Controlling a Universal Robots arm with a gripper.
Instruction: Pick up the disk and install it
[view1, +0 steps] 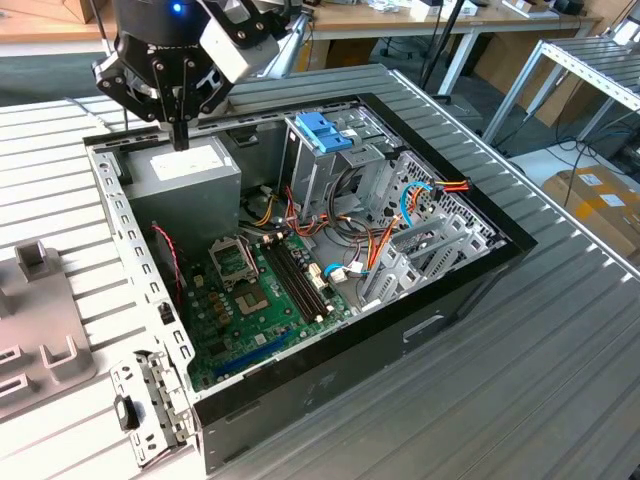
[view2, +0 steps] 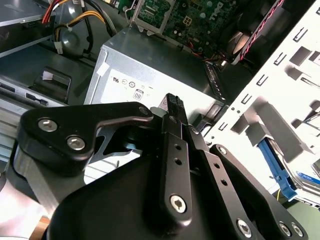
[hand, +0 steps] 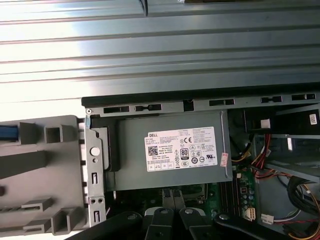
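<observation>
We are seeing the disk (view2: 283, 176) not yet picked up: its blue rail is lying among the grey blocks of a holder (view2: 272, 125) just outside the white perforated wall of the open computer case (view1: 330, 385), on the exterior view's left. The gripper (view1: 180, 140) is hanging over the power supply (view1: 190, 172) at the case's far corner. Its fingers are pressed together and gripping nothing. We are judging this to be the approach before the pick-up. A grasp is going to call for parted fingers and for the arm to stand above the holder, not the power supply.

The second wrist view is giving us the disk's rail. The exterior view is giving us the whole case, including the drive cage (view1: 325, 165) with its blue handle, well apart from the gripper. The first wrist view is looking straight down on the power supply.
</observation>
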